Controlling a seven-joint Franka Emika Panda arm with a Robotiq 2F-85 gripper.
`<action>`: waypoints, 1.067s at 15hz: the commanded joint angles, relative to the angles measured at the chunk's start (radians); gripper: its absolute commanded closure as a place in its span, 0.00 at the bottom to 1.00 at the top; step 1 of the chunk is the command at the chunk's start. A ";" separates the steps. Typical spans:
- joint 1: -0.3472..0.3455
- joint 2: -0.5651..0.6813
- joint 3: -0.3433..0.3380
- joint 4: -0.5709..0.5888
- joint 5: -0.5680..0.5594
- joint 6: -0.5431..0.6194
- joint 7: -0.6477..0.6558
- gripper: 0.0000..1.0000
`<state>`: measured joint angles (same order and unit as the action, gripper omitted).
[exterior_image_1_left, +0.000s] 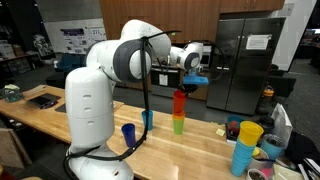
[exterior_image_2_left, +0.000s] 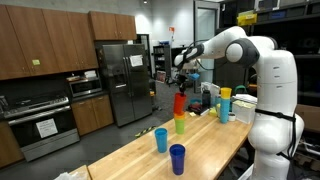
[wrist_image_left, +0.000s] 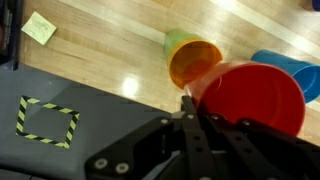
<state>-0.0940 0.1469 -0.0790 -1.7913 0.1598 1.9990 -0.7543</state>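
Note:
My gripper (exterior_image_1_left: 190, 80) (exterior_image_2_left: 180, 76) grips the rim of a red cup (exterior_image_1_left: 180, 102) (exterior_image_2_left: 180, 103). It holds the cup upright over an orange cup (exterior_image_1_left: 179, 117) (exterior_image_2_left: 180, 115), which is nested in a green cup (exterior_image_1_left: 179, 128) (exterior_image_2_left: 180, 126) on the wooden table (exterior_image_1_left: 200, 150). In both exterior views the red cup sits right at the top of that stack, and I cannot tell if it touches. In the wrist view the red cup (wrist_image_left: 255, 95) fills the right side with a finger (wrist_image_left: 190, 100) at its rim. The orange cup (wrist_image_left: 193, 62) lies below it.
A dark blue cup (exterior_image_1_left: 128, 133) (exterior_image_2_left: 177, 158) and a light blue cup (exterior_image_1_left: 148, 120) (exterior_image_2_left: 161, 139) stand on the table near the arm's base (exterior_image_1_left: 88, 120). A yellow-topped cup stack (exterior_image_1_left: 246, 145) (exterior_image_2_left: 224, 103) stands near bowls at the table's end. A blue cup (wrist_image_left: 290, 68) shows in the wrist view.

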 joint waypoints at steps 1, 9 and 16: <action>-0.018 0.023 0.010 0.046 0.012 -0.035 0.009 0.99; -0.033 0.053 0.008 0.039 -0.007 -0.024 0.014 0.85; -0.039 0.064 0.009 0.035 -0.022 -0.027 0.025 0.61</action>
<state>-0.1216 0.2102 -0.0790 -1.7727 0.1551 1.9926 -0.7474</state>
